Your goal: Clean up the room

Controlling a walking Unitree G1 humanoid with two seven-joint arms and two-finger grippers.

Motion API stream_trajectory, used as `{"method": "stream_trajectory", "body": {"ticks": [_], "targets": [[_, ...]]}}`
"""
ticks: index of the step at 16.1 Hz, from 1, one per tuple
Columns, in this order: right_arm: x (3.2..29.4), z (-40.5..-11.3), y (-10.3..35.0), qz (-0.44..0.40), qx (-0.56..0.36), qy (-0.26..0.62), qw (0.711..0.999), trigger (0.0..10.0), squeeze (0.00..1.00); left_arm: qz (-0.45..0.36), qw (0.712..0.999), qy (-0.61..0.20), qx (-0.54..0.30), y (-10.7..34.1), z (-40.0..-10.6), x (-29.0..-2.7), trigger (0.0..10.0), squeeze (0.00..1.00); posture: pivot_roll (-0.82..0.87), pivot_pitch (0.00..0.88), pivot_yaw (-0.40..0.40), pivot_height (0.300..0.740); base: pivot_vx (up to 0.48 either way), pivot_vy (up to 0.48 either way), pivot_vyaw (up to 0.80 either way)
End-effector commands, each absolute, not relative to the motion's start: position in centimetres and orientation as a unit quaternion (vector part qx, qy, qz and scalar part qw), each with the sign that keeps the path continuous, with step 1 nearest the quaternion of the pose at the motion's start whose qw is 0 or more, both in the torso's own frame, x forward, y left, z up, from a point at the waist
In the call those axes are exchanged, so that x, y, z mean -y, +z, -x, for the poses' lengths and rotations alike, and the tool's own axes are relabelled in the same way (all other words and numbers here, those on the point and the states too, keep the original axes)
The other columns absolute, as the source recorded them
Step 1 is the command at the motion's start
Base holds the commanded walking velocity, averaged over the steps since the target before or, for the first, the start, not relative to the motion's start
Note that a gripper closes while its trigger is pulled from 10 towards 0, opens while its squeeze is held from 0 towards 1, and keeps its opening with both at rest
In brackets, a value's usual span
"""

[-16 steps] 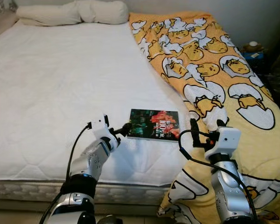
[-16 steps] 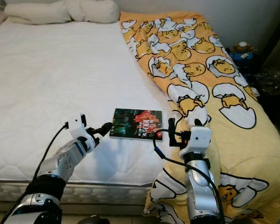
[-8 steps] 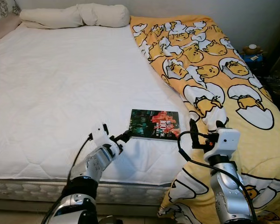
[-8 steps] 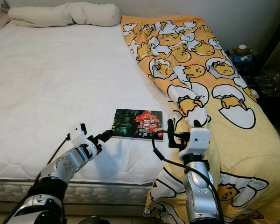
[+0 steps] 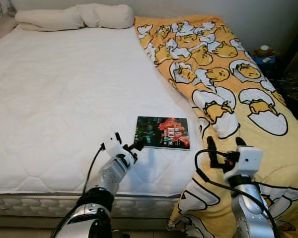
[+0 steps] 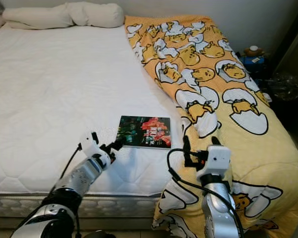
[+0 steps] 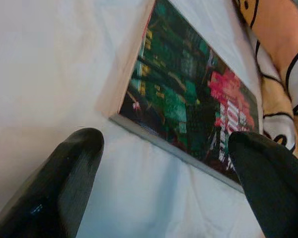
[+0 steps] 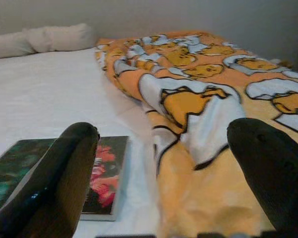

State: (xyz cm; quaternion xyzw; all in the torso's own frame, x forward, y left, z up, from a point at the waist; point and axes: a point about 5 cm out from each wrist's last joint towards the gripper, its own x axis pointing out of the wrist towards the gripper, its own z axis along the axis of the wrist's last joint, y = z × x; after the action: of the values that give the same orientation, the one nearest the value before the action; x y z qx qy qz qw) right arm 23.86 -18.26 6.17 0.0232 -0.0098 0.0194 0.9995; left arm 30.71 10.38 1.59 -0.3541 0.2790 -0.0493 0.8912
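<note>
Left end effector (image 5: 128,147) retreated, book (image 5: 163,132) just ahead

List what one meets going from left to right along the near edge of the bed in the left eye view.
left gripper → book → right gripper → blanket
</note>
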Motion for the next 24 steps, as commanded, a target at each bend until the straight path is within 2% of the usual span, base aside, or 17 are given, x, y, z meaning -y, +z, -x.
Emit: {"method": "stream_trajectory", "body": {"ticks": [1, 4, 7, 9, 11, 14, 17, 24], "targets": [[18.0, -23.4, 5.8, -0.027, -0.018, 0.064, 0.997, 10.0, 0.16, 0.334, 0.897, -0.051, -0.284, 1.2, -30.6, -10.2, 10.0, 0.00, -0.17, 0.008, 0.027, 0.736, 0.000, 0.000, 0.00], [18.6, -22.7, 5.1, -0.015, -0.047, 0.091, 0.995, 10.0, 0.16, 0.334, 0.898, -0.041, -0.282, 1.0, -30.6, -10.4, 10.0, 0.00, -0.17, 0.005, 0.016, 0.736, 0.000, 0.000, 0.00], [17.9, -22.4, 4.4, 0.004, -0.101, 0.194, 0.976, 10.0, 0.16, 0.348, 0.897, -0.022, -0.272, 1.1, -30.9, -10.7, 10.0, 0.00, -0.17, 0.002, 0.009, 0.736, 0.000, 0.000, 0.00], [17.9, -22.6, 4.4, 0.013, -0.117, 0.225, 0.967, 10.0, 0.16, 0.359, 0.895, -0.020, -0.265, 1.3, -31.2, -10.5, 10.0, 0.00, -0.17, 0.003, 0.009, 0.736, 0.000, 0.000, 0.00], [18.3, -22.9, 4.7, 0.027, -0.116, 0.232, 0.965, 10.0, 0.16, 0.384, 0.884, -0.034, -0.264, 1.6, -31.4, -9.7, 10.0, 0.00, -0.16, 0.006, 0.010, 0.736, 0.000, 0.000, 0.00], [18.2, -22.9, 4.6, 0.030, -0.122, 0.243, 0.962, 10.0, 0.16, 0.347, 0.895, -0.041, -0.279, 1.3, -31.1, -8.9, 10.0, 0.00, -0.17, 0.011, 0.011, 0.736, 0.000, 0.000, 0.00], [17.7, -22.8, 4.9, 0.014, -0.115, 0.238, 0.964, 10.0, 0.16, 0.347, 0.891, -0.052, -0.287, 1.1, -30.7, -7.7, 10.0, 0.00, -0.18, 0.022, 0.013, 0.736, 0.000, 0.000, 0.00], [16.4, -21.3, 4.9, -0.006, -0.111, 0.237, 0.965, 10.0, 0.15, 0.436, 0.862, -0.059, -0.253, 2.8, -31.8, -6.0, 10.0, 0.00, -0.23, 0.038, 0.020, 0.736, 0.000, 0.000, 0.00]]}}
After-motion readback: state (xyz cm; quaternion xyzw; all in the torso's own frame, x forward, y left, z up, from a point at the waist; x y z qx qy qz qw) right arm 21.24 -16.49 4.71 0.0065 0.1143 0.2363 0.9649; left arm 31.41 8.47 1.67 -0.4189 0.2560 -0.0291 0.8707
